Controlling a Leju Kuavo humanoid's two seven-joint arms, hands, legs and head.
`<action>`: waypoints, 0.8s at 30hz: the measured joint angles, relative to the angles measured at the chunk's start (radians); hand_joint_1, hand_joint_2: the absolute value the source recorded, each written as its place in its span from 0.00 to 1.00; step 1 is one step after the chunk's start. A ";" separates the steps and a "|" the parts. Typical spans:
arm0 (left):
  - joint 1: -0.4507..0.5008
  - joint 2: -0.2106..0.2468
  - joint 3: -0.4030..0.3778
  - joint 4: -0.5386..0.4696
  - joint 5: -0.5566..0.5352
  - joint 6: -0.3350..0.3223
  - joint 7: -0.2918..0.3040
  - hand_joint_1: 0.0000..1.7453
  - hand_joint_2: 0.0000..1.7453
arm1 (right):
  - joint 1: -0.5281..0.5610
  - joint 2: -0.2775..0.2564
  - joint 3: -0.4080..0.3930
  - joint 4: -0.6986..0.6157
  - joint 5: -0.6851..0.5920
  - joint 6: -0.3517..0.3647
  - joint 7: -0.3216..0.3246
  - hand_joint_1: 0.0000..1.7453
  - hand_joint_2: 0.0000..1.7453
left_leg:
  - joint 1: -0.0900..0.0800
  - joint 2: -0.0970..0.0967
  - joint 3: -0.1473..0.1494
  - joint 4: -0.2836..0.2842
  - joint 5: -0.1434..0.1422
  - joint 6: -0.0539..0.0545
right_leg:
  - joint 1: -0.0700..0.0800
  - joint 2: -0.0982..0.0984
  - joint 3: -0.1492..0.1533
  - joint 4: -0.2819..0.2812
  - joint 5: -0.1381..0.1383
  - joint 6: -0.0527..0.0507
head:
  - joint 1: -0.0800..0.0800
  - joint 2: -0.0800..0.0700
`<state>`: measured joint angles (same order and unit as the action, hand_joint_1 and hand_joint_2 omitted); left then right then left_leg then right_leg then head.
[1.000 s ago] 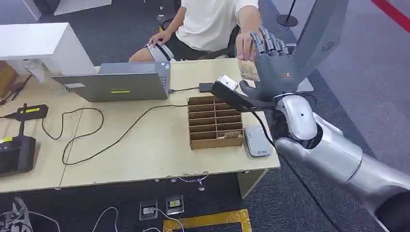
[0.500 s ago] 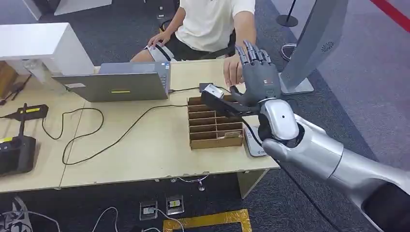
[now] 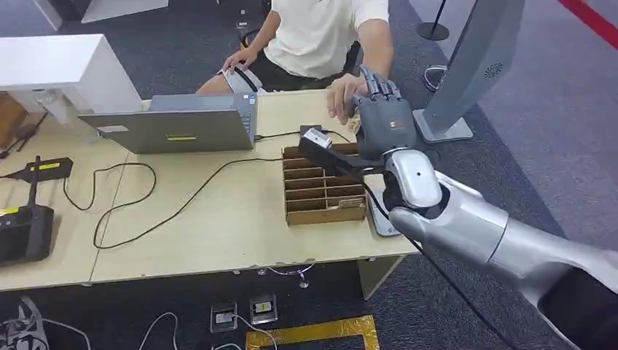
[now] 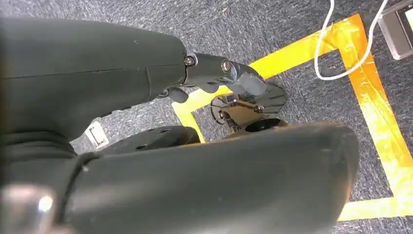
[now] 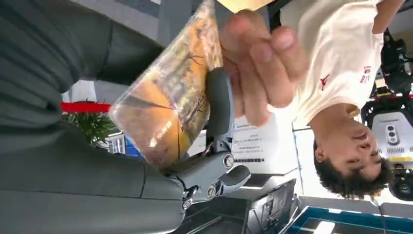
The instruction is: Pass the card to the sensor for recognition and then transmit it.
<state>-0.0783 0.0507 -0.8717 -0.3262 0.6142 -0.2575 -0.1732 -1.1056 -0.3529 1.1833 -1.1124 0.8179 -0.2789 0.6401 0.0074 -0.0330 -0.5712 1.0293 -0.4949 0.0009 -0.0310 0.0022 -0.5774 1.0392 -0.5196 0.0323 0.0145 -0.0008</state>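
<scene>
Now right hand (image 5: 146, 161) pinches card (image 5: 170, 105); person's hand (image 5: 260, 58) grips far edge.

One pale wooden surface (image 3: 218, 233) carried the things. On it stood one grey laptop (image 3: 171, 127) and one brown cardboard box with slotted dividers (image 3: 323, 186); its compartments numbered perhaps a dozen, though the arm hid part of them. One flat grey card sensor (image 3: 380, 215) lay beside the box. Two black devices (image 3: 25, 230) sat at the surface's left end. One glossy orange-and-brown card (image 5: 168, 109) was there, touched by one person's hand (image 5: 263, 58). One person in a white shirt (image 3: 321, 33) sat behind. Two robot hands appeared: the right hand (image 3: 382, 120) and the left hand (image 4: 209, 78). Two floor sockets (image 3: 248, 312) lay below.
</scene>
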 joint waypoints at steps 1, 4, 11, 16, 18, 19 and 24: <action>0.000 0.000 0.000 0.001 0.000 0.000 0.000 0.00 0.00 | 0.000 0.001 0.000 0.002 -0.002 -0.001 0.000 1.00 1.00 | 0.000 0.000 0.000 0.000 0.000 0.000 | 0.000 0.000 0.000 0.000 0.000 0.000 | 0.000 0.000; 0.000 0.000 0.000 0.003 0.000 0.000 0.000 0.00 0.00 | -0.001 0.007 0.002 0.011 -0.010 -0.003 0.000 1.00 1.00 | 0.000 0.000 0.000 0.000 0.000 0.000 | 0.000 0.000 0.000 0.000 0.000 0.000 | 0.000 0.000; 0.000 0.000 -0.001 0.005 0.010 0.000 0.000 0.00 0.00 | -0.001 0.008 0.018 0.032 -0.029 -0.007 -0.001 1.00 1.00 | 0.000 0.000 0.000 0.000 0.000 0.000 | 0.000 0.000 0.000 0.000 0.000 0.000 | 0.000 0.000; 0.000 0.000 -0.001 0.007 0.019 0.000 0.000 0.00 0.00 | 0.010 -0.003 0.023 0.053 -0.069 -0.005 0.003 1.00 1.00 | 0.000 0.001 0.001 0.000 0.000 0.000 | 0.000 0.001 -0.001 0.000 0.000 0.000 | 0.000 0.000; 0.000 0.000 -0.001 0.008 0.020 0.000 0.000 0.00 0.00 | 0.018 -0.013 0.023 0.063 -0.087 -0.004 0.003 1.00 1.00 | 0.000 0.001 0.001 0.000 0.000 0.000 | 0.000 0.002 -0.001 0.000 0.000 0.000 | 0.000 0.000; 0.000 0.000 -0.001 0.008 0.021 0.000 0.003 0.00 0.00 | 0.023 -0.018 0.023 0.067 -0.098 -0.005 0.005 1.00 1.00 | 0.000 0.001 0.001 0.000 0.000 0.000 | 0.000 0.002 -0.001 0.000 0.000 0.000 | 0.000 0.000; 0.002 0.000 -0.005 0.010 0.029 0.000 0.020 0.00 0.00 | 0.064 -0.061 0.008 0.091 -0.120 -0.008 0.005 1.00 1.00 | 0.000 0.001 0.001 0.001 -0.001 0.000 | 0.000 0.002 0.000 -0.001 0.000 0.000 | 0.000 0.000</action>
<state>-0.0766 0.0511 -0.8770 -0.3159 0.6436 -0.2575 -0.1530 -1.0418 -0.4139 1.1909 -1.0212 0.6977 -0.2865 0.6455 0.0073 -0.0317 -0.5698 1.0298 -0.4954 0.0006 -0.0311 0.0044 -0.5776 1.0381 -0.5196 0.0324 0.0145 -0.0008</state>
